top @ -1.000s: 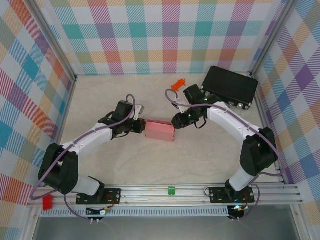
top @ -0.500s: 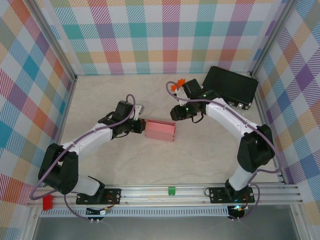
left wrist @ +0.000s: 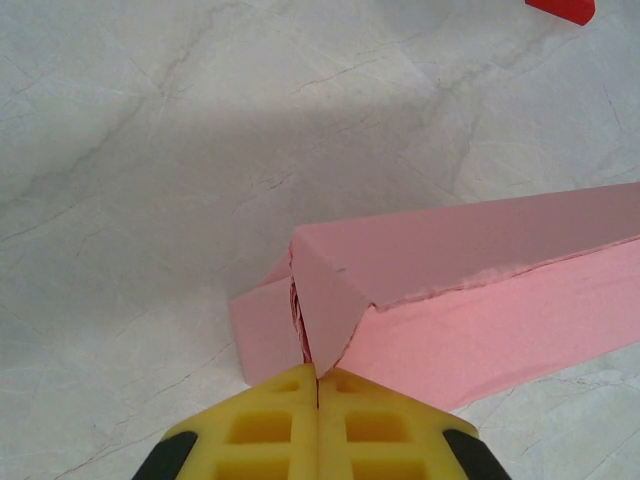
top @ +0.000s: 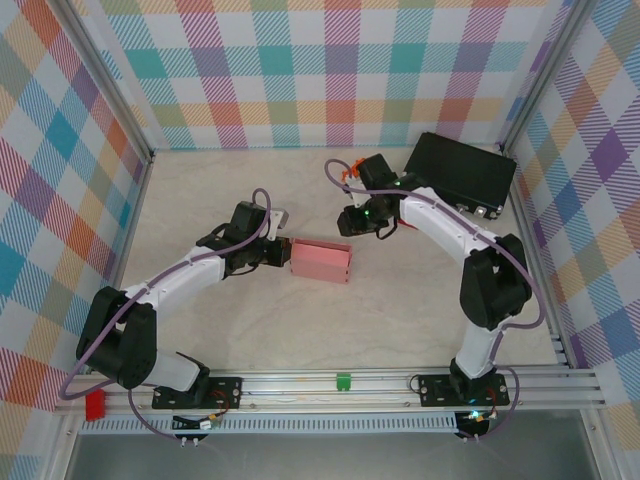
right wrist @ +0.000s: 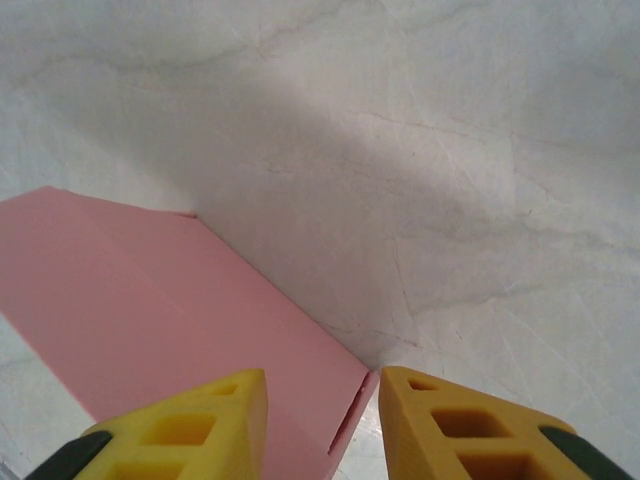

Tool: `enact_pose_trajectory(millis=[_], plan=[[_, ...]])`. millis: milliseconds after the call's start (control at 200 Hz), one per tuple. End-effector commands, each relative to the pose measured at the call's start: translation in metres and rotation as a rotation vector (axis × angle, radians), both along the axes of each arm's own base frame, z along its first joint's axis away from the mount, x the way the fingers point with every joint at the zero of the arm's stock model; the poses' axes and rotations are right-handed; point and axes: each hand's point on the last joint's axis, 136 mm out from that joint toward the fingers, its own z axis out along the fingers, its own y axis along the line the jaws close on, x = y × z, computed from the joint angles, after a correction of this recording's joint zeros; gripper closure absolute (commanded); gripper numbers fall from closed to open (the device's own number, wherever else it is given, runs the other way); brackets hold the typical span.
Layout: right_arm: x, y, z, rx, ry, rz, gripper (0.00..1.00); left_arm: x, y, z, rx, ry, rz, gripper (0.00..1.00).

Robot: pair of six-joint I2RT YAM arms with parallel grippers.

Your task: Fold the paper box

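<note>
Backing right gripper point(top: 350, 222) off the paper box point(top: 320, 260), jaws parted, empty. Still pinching its left end flap with left gripper point(left wrist: 318, 378), clenched. Resting formed, mid table point(top: 400, 310); right end likely unfinished.

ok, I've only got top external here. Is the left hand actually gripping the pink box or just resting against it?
Observer: Gripping. In the left wrist view the left hand is shut, pinching the end flap of the paper box.
Operator: And the right hand, holding anything?
Observer: No. Its wrist view shows the right hand open, with the box's far corner below the gap and not clamped.
Operator: Is the left end closed up?
Observer: Not fully. The flap there sits at an angle, with a dark slit beside it.
</note>
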Motion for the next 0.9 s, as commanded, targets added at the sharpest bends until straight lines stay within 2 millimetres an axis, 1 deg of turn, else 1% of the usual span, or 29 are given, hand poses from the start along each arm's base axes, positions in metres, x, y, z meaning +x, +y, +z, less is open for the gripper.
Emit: enact_pose_trajectory(millis=[0, 320, 595, 705, 895], plan=[[-0.008, 0.005, 0.003, 0.015, 0.035, 0.038, 0.65, -0.017, 0.007, -0.019, 0.052, 0.077, -0.005, 1.00], [-0.023, 0.004, -0.012, -0.044, 0.064, 0.105, 0.66, -0.017, 0.007, -0.020, 0.054, 0.079, -0.002, 1.00], [-0.031, 0.003, -0.018, -0.082, 0.044, 0.148, 0.65, -0.018, 0.007, -0.022, 0.058, 0.082, -0.002, 1.00], [-0.032, 0.003, -0.019, -0.098, 0.022, 0.156, 0.65, -0.018, 0.006, -0.022, 0.059, 0.082, -0.003, 1.00], [-0.034, 0.007, -0.012, -0.094, -0.044, 0.188, 0.65, -0.020, 0.007, -0.024, 0.063, 0.083, -0.004, 1.00]])
